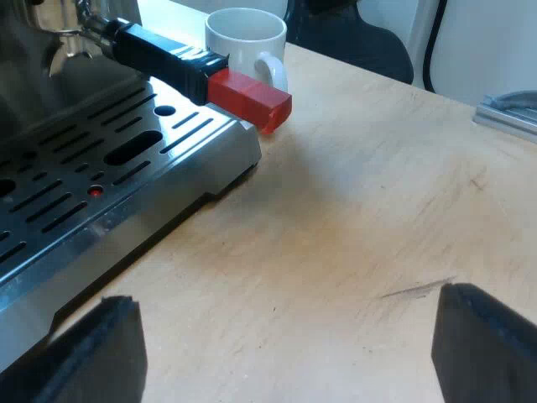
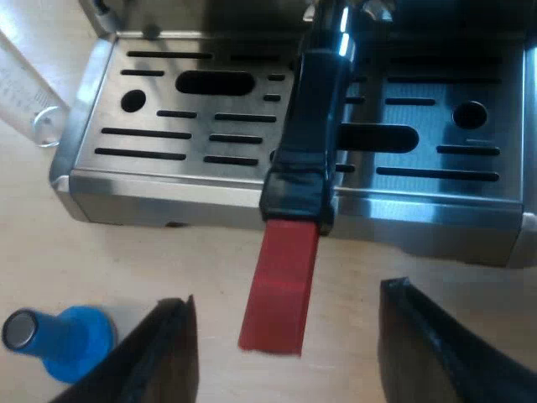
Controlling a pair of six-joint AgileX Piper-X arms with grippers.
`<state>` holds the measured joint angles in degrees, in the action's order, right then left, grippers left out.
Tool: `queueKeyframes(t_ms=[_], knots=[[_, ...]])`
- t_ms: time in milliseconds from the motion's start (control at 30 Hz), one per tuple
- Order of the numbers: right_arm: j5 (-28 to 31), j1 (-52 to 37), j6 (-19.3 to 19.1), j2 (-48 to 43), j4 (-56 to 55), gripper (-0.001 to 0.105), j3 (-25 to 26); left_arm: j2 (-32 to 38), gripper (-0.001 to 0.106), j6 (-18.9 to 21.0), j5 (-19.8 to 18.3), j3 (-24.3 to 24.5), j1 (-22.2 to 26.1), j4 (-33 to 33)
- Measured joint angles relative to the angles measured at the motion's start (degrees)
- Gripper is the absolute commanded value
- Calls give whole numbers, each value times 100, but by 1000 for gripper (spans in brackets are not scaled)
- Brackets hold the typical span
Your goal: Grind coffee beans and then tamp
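Fingers (image 2: 168,357) of right tool (image 2: 287,295) spread wide either side of holder's (image 2: 312,126) red end (image 2: 273,315), locked in machine (image 2: 168,180), tamper (image 2: 67,340) and glass (image 2: 21,92) nearby on tabletop (image 2: 126,252); left tool (image 1: 285,298) released, beside machine, far from mug (image 1: 245,42).

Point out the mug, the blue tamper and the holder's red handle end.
mug (image 1: 237,57): left wrist view, white side wall below the rim.
blue tamper (image 2: 80,340): right wrist view, its blue body.
red handle end (image 2: 281,285): right wrist view, red block's upper face.
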<state>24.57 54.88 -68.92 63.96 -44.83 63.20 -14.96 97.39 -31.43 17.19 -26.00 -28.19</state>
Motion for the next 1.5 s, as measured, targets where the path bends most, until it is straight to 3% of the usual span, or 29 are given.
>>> queueKeyframes(t_ms=[267, 833, 1500], knots=[[-621, -326, 15, 739, -222, 51, 460, 0, 71, 0, 0, 0, 0, 0], [-700, -513, 74, 1493, -337, 51, 478, 0, 71, 0, 0, 0, 0, -41], [-710, -643, 80, 2088, 310, 51, 478, 0, 71, 0, 0, 0, 0, -41]])
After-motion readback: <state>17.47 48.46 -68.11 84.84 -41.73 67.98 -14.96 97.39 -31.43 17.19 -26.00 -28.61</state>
